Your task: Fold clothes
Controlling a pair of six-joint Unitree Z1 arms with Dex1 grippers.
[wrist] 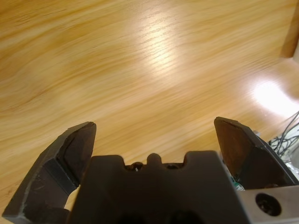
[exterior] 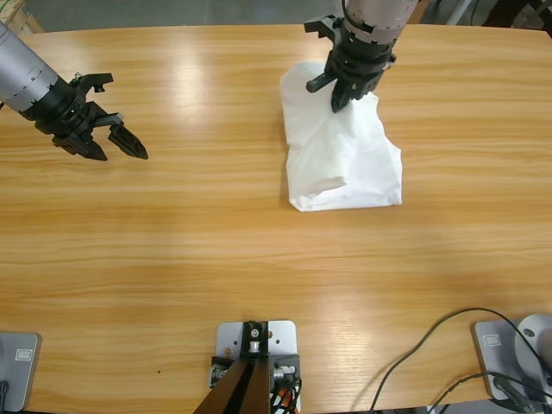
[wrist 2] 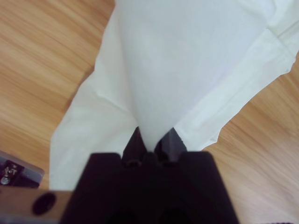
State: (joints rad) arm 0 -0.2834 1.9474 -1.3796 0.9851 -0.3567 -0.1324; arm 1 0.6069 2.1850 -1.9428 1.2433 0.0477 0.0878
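Wooden table point(exterior: 216, 259) fills the high view, long and shiny with light glare; on it lies one white T-shirt point(exterior: 345, 159), partly folded, at the far right part; two arms are present, one gripper each; the right gripper point(exterior: 345, 93) comes down from the top edge and its jaws are closed tight on a fold of the fabric, which rises as a cone in the right wrist view; the left gripper point(exterior: 116, 145) hangs over bare wood at the left, well apart from the shirt, jaws spread wide and holding nothing; some dark cables point(exterior: 448, 362) lie at the near right corner.
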